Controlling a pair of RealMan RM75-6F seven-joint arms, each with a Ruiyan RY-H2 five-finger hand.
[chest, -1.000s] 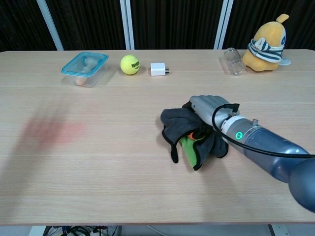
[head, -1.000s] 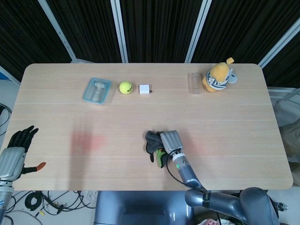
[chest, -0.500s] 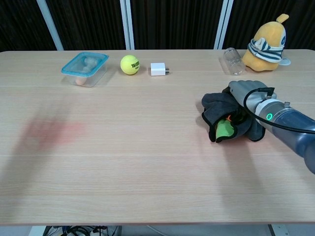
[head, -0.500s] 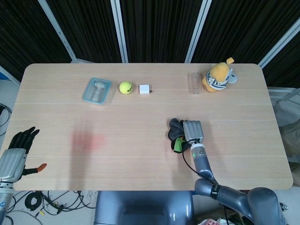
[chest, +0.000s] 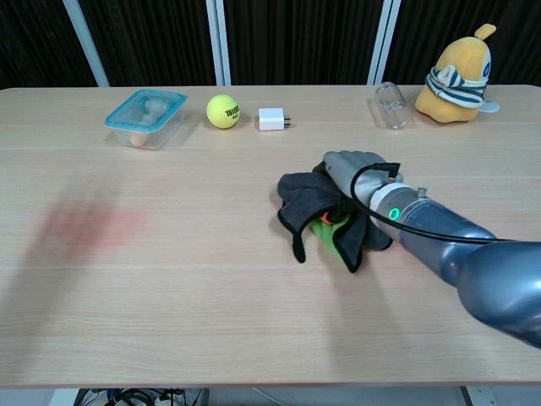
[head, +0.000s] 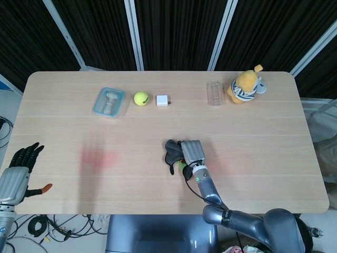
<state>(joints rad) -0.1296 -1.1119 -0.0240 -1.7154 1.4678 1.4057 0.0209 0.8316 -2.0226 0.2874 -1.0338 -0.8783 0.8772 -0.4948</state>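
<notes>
Right robot hand (chest: 355, 169): silver-grey, lying palm down on a dark cloth (chest: 317, 211), its fingers curled over the crumpled fabric and holding it against the desk (chest: 211, 304).
Cloth: soft, dark grey, bunched in loose folds with a bright green and orange patch showing at the middle; it sits near the centre of the desk, towards the front edge.
Left robot hand (head: 21, 163): black fingers spread apart, holding nothing, held above the front left corner of the desk; seen only in the head view.
Desk: pale wood grain, smooth, rounded corners.
Back row: clear plastic box with a blue rim (chest: 146, 117), fuzzy yellow tennis ball (chest: 223, 110), small white square charger (chest: 272, 119), clear jar lying on its side (chest: 388, 106), plush yellow toy with a striped scarf (chest: 457, 72).
</notes>
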